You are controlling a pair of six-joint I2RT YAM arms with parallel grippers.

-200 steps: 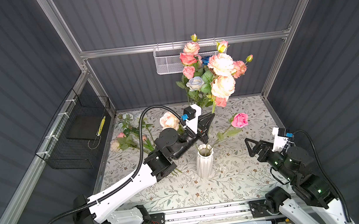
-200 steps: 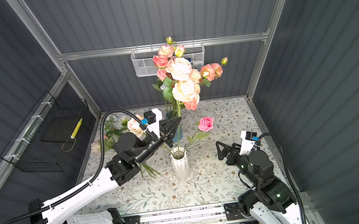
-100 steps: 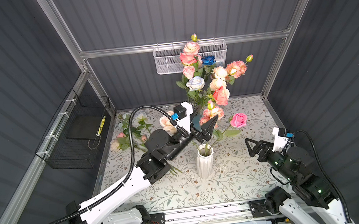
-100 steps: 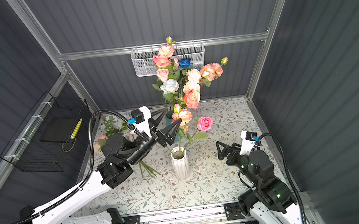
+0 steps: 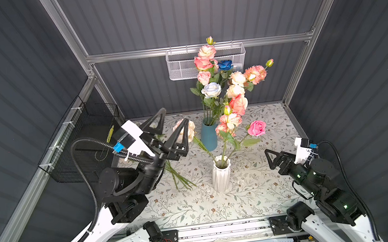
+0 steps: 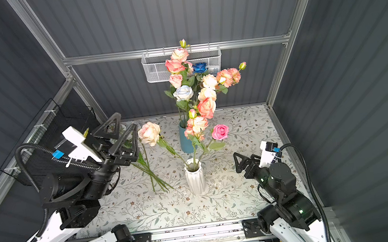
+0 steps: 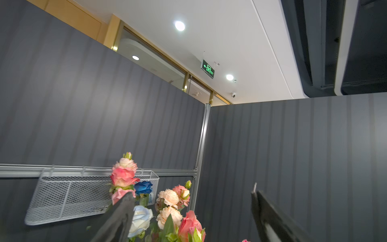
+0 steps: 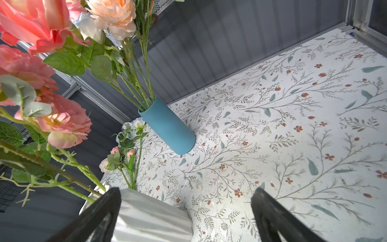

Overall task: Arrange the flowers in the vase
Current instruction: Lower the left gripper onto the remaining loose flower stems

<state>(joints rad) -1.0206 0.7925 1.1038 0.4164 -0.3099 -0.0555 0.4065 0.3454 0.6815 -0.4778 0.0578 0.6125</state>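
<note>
Since 1 s ago, peach spray (image 5: 231,121) was released into white vase (image 5: 221,175) ahead; left gripper (image 5: 172,127), wide open and empty, withdrawn to clear it.

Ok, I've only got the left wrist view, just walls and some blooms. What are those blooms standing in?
Observer: A tall blue vase at the back of the table.
Operator: Is there a second vase anywhere?
Observer: Yes, a white vase stands nearer the front, holding a pink rose among other stems.
</note>
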